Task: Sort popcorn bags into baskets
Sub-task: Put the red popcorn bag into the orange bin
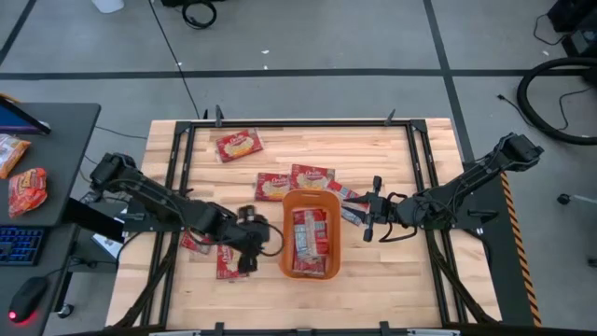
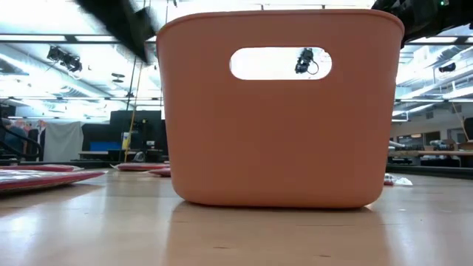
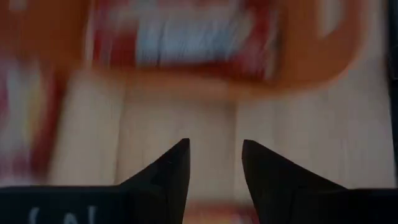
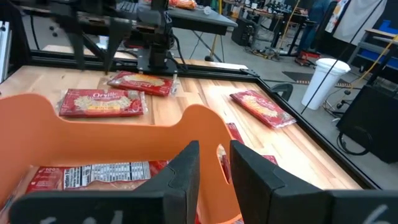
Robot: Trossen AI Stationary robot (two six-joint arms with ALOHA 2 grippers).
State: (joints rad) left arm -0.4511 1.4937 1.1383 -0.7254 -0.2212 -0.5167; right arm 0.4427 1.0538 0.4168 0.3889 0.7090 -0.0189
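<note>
The orange basket stands at the table's middle, near the front edge, with several red popcorn bags lying flat in it. More bags lie flat on the wood: one far left, some behind the basket, and one on its left. My left gripper hovers open above the bare wood just left of the basket, nothing between its fingers. My right gripper is partly open beside the basket's right wall. My right gripper hovers by the basket's right wall near its far corner, at the rim. Both fingers are outside the basket. The fingers come nearly level from the table's right side. The basket stands on the table on its base.
A black desk left of the table carries more packets, a keyboard and a mouse. A dark frame runs along the table's edges. Bare wood shows at the far right and in front of the basket.
</note>
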